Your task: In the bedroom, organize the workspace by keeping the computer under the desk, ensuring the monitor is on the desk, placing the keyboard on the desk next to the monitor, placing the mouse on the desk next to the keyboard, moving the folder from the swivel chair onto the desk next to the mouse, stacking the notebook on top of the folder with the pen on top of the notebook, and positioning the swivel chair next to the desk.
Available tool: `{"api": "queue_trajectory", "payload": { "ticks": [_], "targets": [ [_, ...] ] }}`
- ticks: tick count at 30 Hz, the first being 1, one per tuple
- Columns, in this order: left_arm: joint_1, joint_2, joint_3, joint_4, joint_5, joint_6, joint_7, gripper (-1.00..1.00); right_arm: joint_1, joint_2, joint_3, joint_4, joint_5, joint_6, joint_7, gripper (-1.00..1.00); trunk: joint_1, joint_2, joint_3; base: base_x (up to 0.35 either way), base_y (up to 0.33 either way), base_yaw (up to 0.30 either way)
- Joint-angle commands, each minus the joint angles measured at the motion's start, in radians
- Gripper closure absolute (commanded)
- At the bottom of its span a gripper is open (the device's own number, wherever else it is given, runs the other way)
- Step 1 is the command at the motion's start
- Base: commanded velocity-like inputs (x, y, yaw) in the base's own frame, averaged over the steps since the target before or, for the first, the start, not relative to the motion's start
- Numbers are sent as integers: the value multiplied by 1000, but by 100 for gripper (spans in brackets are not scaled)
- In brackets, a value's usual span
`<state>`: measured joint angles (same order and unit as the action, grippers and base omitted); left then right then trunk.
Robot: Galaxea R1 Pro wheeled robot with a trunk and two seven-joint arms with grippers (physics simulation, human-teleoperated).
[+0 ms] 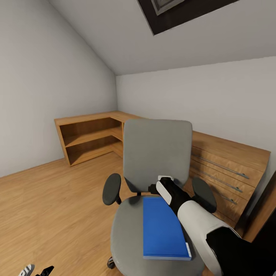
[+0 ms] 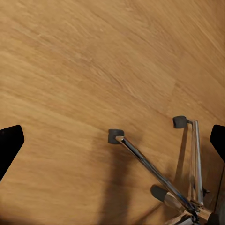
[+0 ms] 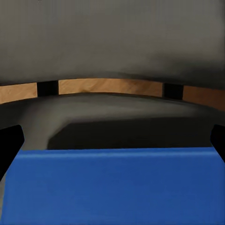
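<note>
No readable text, labels, brands, numbers or signs on anything in view

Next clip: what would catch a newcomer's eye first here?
The bright blue folder lying flat on the grey swivel chair in the middle of the room stands out at once. The right hand hovers over the folder's far end, near the backrest, fingers spread. Behind the chair, a light wood dresser lines the wall.

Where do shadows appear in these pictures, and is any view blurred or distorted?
Head view: soft, even light, with walls leaning as in a wide lens. Left wrist view: the swivel chair base casts dark streaks on the floor. Right wrist view: a soft shadow lies on the seat beyond the folder, and the picture looks slightly blurred.
</note>
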<state>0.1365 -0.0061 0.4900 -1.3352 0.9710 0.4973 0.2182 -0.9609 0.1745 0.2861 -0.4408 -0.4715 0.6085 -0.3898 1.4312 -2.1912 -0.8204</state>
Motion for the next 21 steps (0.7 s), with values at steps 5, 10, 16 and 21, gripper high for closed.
{"api": "queue_trajectory", "payload": {
  "ticks": [5,10,16,21],
  "targets": [
    [0,-2,6,-2,20,5,10,-100,-1,0,5,-1,-10,2,-9,-100,0,0,-1,1,0,0],
    [0,-6,6,-17,25,10,11,-100,-1,0,4,-1,-10,2,-10,-100,15,-28,-13,0,0,0],
    [0,-6,7,-25,26,13,12,-100,-1,0,4,-1,-10,2,-11,-100,38,-70,-32,0,0,0],
    [0,-5,6,-27,26,15,10,-100,-1,0,4,-1,-11,2,-34,-100,38,-70,-32,0,0,0]
  ]
}}
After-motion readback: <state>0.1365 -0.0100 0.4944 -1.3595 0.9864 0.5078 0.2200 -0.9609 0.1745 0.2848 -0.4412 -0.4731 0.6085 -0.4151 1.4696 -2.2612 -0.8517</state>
